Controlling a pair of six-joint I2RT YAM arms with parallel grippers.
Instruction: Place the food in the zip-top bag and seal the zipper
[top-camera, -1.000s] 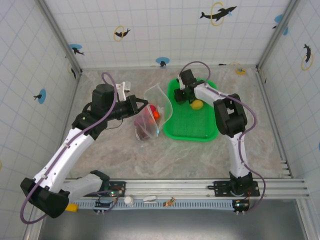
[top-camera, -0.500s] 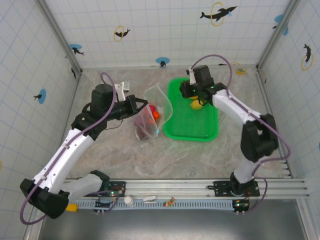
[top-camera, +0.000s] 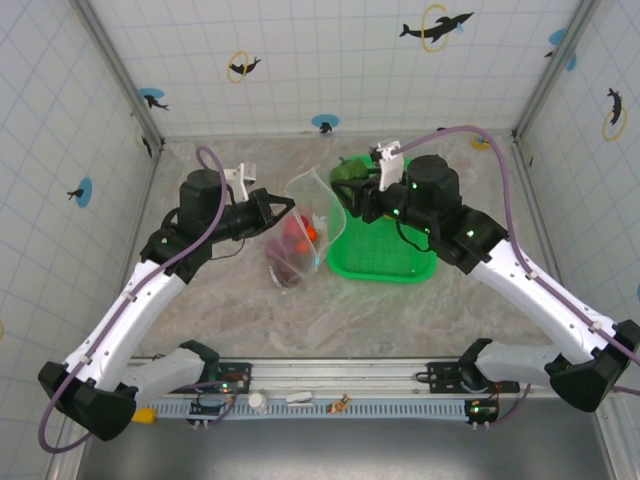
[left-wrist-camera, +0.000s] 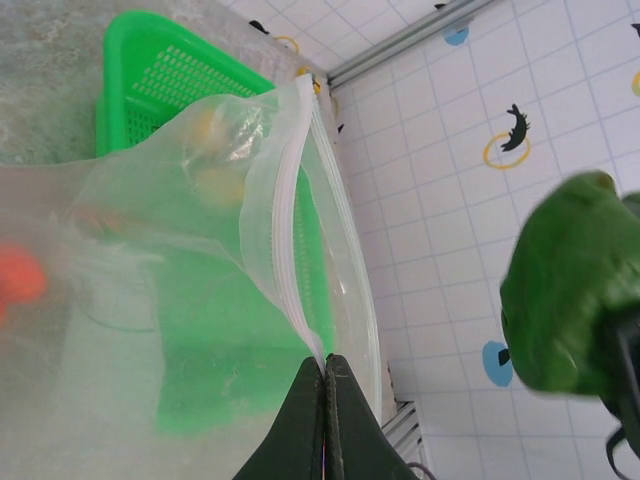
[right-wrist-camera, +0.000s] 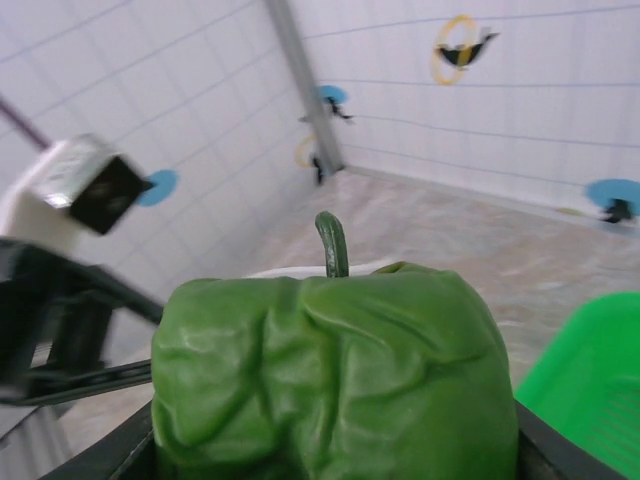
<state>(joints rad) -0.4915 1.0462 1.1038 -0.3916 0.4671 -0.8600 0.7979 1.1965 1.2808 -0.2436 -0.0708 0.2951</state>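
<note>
The clear zip-top bag (top-camera: 312, 225) stands open on the table, with red and orange food (top-camera: 301, 228) and a dark maroon piece (top-camera: 284, 263) inside. My left gripper (top-camera: 287, 204) is shut on the bag's near rim, pinching the pale zipper strip (left-wrist-camera: 285, 230) at the fingertips (left-wrist-camera: 323, 362). My right gripper (top-camera: 352, 182) is shut on a dark green toy pepper (right-wrist-camera: 330, 370), held in the air just right of the bag's mouth. That pepper (left-wrist-camera: 570, 290) looms at the right of the left wrist view. Something yellow (left-wrist-camera: 218, 185) shows blurred through the plastic.
The bright green mesh basket (top-camera: 385, 255) lies right of the bag, partly under my right arm. The basket (left-wrist-camera: 150, 80) also shows behind the bag. Tiled walls close in the back and both sides. Open marble table lies in front of the bag.
My right arm left the basket and swung left and up, carrying the green pepper to the bag's mouth. The left gripper kept its hold on the bag's rim, hardly moving.
</note>
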